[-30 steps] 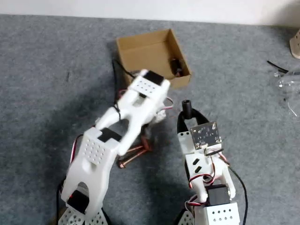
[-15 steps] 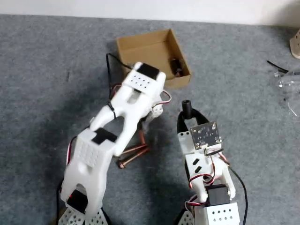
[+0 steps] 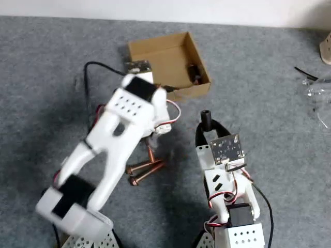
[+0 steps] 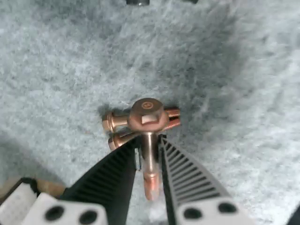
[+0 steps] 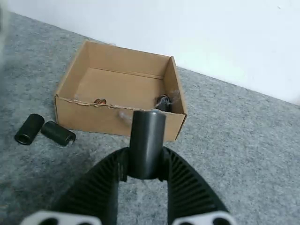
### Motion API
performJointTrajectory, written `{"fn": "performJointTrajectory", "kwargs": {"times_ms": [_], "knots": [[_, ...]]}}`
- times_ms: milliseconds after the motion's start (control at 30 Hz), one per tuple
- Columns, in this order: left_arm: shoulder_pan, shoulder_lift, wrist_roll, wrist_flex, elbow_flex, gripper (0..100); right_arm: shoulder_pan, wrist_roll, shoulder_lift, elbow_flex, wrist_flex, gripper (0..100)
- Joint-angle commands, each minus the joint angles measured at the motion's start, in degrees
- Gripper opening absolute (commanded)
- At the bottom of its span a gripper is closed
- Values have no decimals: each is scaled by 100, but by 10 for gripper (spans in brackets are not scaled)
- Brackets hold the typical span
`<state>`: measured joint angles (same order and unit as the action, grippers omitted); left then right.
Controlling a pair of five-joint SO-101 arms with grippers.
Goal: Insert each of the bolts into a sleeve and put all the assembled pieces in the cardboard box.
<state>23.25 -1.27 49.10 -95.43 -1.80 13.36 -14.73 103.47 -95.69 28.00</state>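
My left gripper (image 4: 149, 146) is shut on a copper bolt (image 4: 146, 116), held head-up above two more copper bolts (image 4: 112, 123) lying on the grey carpet. From above, the held bolt (image 3: 150, 152) hangs just over the loose bolts (image 3: 146, 170). My right gripper (image 5: 146, 164) is shut on a black sleeve (image 5: 147, 140), upright, in front of the cardboard box (image 5: 117, 119). That sleeve (image 3: 206, 121) stands a little in front of the box (image 3: 155, 49). An assembled piece (image 3: 195, 72) lies in the box's right corner.
Two loose black sleeves (image 5: 44, 131) lie on the carpet beside the box's outer wall. Clear plastic bits and a black wire (image 3: 314, 85) lie at the far right. A white wall edges the back of the carpet.
The left arm has swung leftward and risen, lifting one bolt off the pile in its gripper. The right arm has kept still with its sleeve.
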Motion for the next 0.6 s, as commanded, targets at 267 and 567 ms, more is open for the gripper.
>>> {"fn": "performJointTrajectory", "kwargs": {"times_ms": [267, 567], "knots": [[48, 3310, -1143, 1864, 2519, 4, -92, -62, 22, -646, -224, 4], [40, 4998, -1187, 4026, 4602, 4, -66, -35, 22, -629, -233, 4]]}}
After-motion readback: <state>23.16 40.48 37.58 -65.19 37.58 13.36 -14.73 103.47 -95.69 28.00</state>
